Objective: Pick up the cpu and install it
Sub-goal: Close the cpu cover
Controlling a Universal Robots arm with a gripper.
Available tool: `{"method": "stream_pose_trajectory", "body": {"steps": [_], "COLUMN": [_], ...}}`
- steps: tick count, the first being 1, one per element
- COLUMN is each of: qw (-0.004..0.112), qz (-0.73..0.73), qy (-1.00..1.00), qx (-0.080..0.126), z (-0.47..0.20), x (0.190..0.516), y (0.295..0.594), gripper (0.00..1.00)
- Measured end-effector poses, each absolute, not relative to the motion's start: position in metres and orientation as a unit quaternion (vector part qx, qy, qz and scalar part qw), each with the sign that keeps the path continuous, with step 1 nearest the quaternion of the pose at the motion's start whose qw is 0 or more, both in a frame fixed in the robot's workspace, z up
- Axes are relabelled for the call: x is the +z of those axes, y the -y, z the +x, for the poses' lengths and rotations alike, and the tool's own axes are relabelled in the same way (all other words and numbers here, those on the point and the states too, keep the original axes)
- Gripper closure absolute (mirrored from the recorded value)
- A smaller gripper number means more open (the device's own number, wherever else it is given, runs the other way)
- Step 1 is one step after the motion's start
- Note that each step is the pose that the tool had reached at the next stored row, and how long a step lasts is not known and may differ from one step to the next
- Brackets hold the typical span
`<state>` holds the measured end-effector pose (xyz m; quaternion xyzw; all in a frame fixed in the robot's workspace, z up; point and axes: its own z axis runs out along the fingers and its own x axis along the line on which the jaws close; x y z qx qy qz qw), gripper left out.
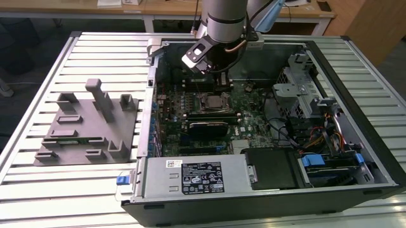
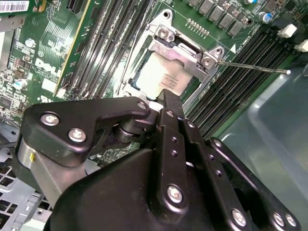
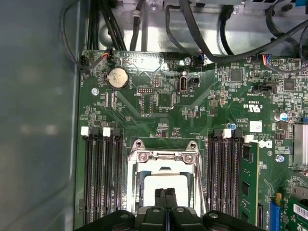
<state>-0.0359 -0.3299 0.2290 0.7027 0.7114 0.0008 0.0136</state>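
Note:
The cpu, silvery-white on top, lies flat in the motherboard socket, framed by the metal load plate. My gripper hangs just over the near edge of the cpu. Its two black fingers are pressed together with nothing between them. A thin metal lever sticks out sideways from the plate. In the exterior view the arm reaches down into the open computer case above the socket.
Black memory slots run along both sides of the socket. A grey tray with upright fixtures sits at the exterior view's left. The case holds a power supply, a drive cage and cable bundles.

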Motion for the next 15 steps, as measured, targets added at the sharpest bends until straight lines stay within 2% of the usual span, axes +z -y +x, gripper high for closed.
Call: {"method": "stream_pose_trajectory", "body": {"steps": [15], "qw": [0.014], "qz": [0.658], "qy": [-0.753], "qx": [0.002], "z": [-0.036], "x": [0.2288], "y": [0.3299], "gripper": [0.89]}}
